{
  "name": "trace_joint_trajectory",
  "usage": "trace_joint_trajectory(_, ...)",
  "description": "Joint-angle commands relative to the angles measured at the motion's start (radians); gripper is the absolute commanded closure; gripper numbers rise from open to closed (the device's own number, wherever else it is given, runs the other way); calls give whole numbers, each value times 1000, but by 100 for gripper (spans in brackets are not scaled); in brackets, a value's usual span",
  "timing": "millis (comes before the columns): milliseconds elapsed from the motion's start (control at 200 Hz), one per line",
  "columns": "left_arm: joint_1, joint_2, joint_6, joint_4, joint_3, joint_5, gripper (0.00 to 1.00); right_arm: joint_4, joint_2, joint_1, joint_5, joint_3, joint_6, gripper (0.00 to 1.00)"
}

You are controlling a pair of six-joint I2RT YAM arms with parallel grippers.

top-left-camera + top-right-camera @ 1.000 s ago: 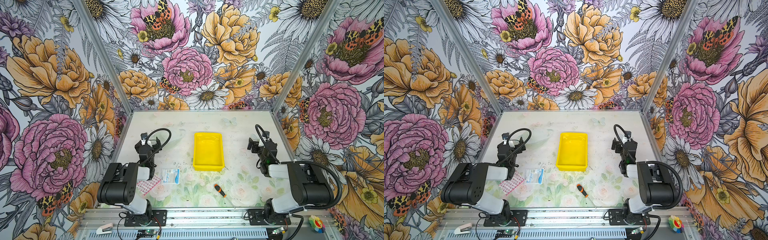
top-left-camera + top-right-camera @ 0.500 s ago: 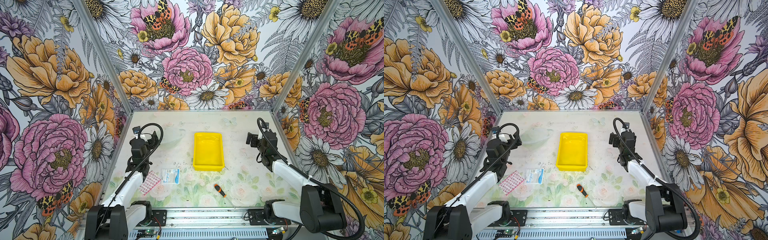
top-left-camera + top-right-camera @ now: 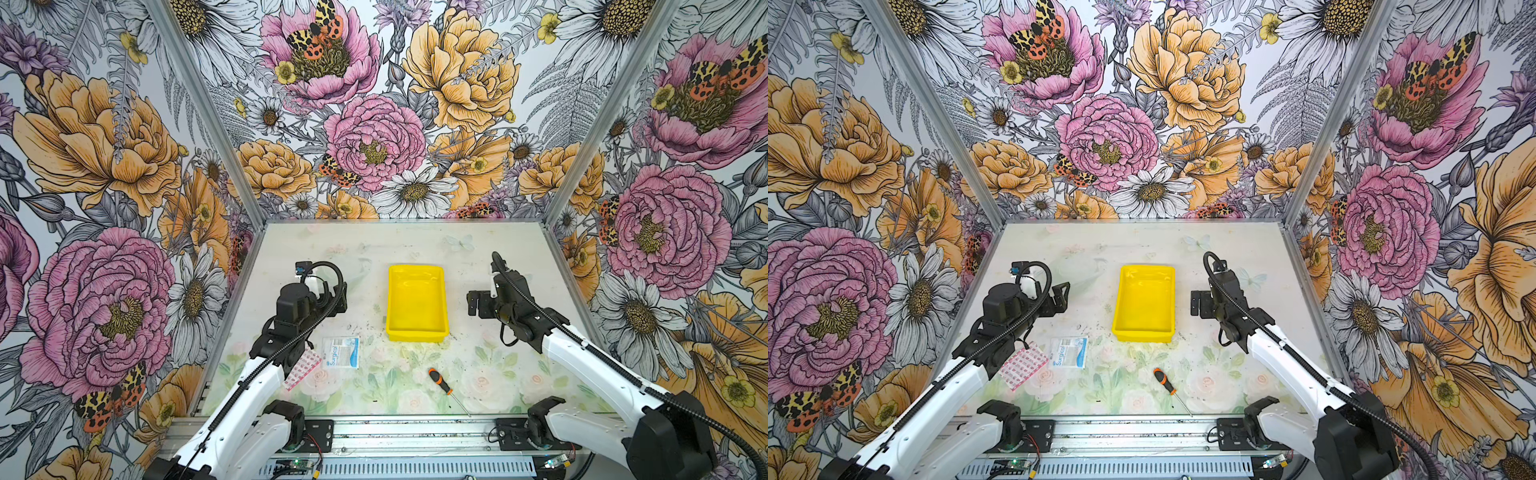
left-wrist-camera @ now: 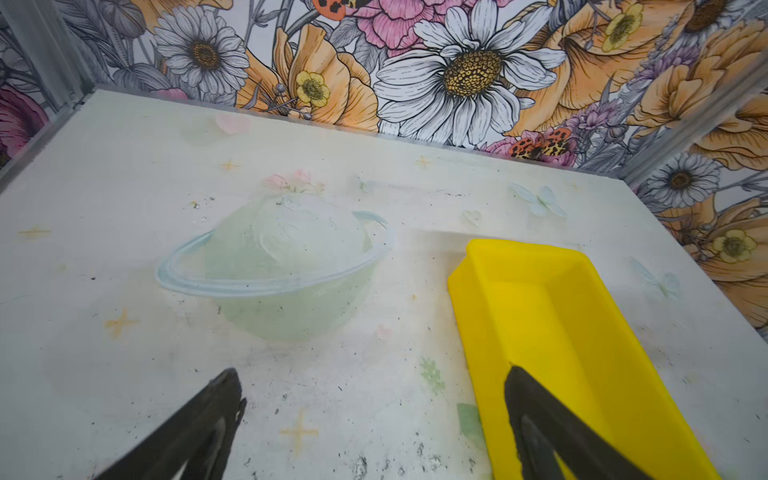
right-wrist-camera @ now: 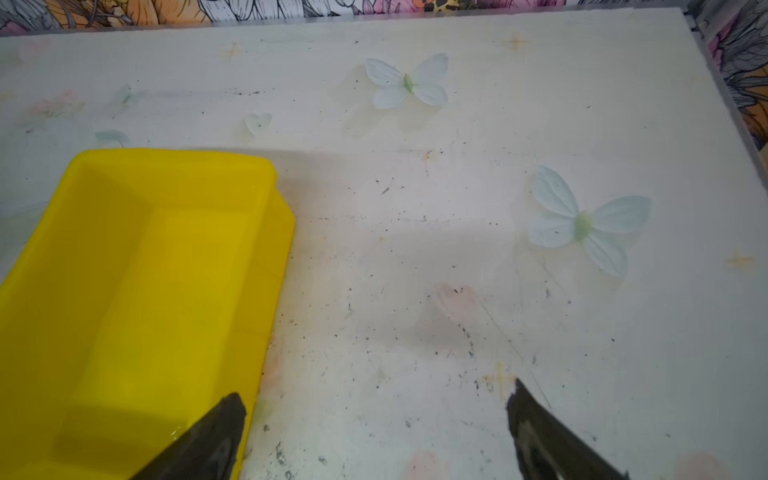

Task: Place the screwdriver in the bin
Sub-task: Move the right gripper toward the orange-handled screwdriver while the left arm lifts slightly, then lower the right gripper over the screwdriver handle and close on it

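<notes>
Both arms have unfolded and reached out over the tabletop (image 3: 511,374) since a second ago, while the screwdriver, bin and packets lie where they lay; nearest the front rail, the screwdriver (image 3: 450,392) (image 3: 1172,391) lies flat on the tabletop in both top views, its orange-and-black handle toward the bin and its thin shaft pointing at the front edge, outside the bin and well apart from either gripper; off to the left, a white-and-blue packet (image 3: 341,352) (image 3: 1069,352) reads "Surgical"; just beside it a red-patterned packet (image 3: 305,368) (image 3: 1022,365) lies partly under the left arm, its print too small to read; beyond the screwdriver stands the bin (image 3: 417,336) (image 3: 1144,334), yellow and low-walled, its inside showing only bare yellow floor; the left gripper (image 3: 340,298) (image 4: 372,374) hangs left of the bin, jaws spread wide with only tabletop between them; the right gripper (image 3: 473,303) (image 5: 376,390) hangs right of the bin, jaws likewise wide apart and holding nothing; the bin's wall (image 5: 266,249) shows beside one of its fingers; whether it touches cannot be told.
</notes>
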Motion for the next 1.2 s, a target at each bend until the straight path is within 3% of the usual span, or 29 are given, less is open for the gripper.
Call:
trace_joint_trajectory(0,-27,-20,5,-40,18,105,1,-72,-51,48,-35,-28,59,1)
trace_joint_trajectory(240,-82,-40,16,-33,7,129,1,-88,-164,186,-83,-88,93,1)
trace_joint_trajectory(475,-102,-40,22,-18,4,138,1,-115,-182,350,-59,-118,157,1)
trace_joint_trajectory(776,-128,-75,28,-31,-3,114,1,-112,-148,550,20,-160,242,4)
trace_joint_trajectory(1196,-154,-91,21,-45,-5,94,1,-103,-29,692,50,-193,271,8)
